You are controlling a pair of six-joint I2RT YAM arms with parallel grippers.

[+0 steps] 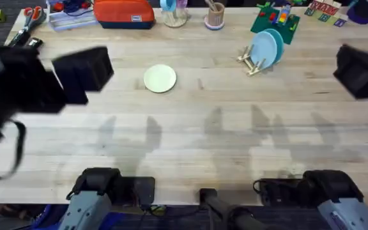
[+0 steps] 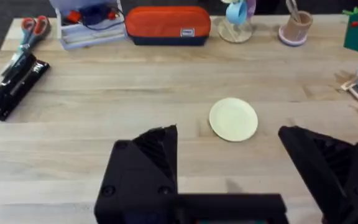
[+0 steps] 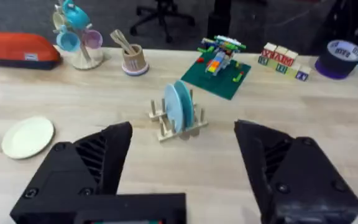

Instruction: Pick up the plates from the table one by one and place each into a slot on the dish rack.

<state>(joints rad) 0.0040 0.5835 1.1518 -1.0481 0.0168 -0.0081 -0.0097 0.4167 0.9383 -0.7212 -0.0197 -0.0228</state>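
Black fingers of the left gripper [image 2: 229, 180] are spread wide with nothing between them, held above the wooden table [image 1: 190, 140] on its left side. Just beyond that gap, a little toward the far edge, the pale cream-yellow plate [image 2: 234, 119] lies flat on the planks, left of the table's middle, touched by neither arm. From overhead the left gripper [image 1: 82, 73] shows as a dark blurred block to the left of the plate.

On the other side the right gripper [image 3: 182, 162] is also spread apart and empty, hanging over the right part of the table; overhead it is a dark shape [image 1: 360, 70] near the right edge. Ahead of its fingers stands the dish rack [image 3: 178, 121], a small light-wood frame with upright pegs, to the right of centre and toward the far side. Two light blue plates [image 1: 265, 48] stand on edge in its slots, one behind the other.

Along the far edge, from left to right, I see red-handled scissors [image 2: 33, 28], a black stapler [image 2: 14, 87], an orange pouch [image 2: 166, 25], a mug tree [image 3: 73, 37], a round pencil cup [image 3: 132, 59], a green base with toy bricks [image 3: 219, 65], lettered blocks [image 3: 283, 60] and a roll of tape [image 3: 339, 59].
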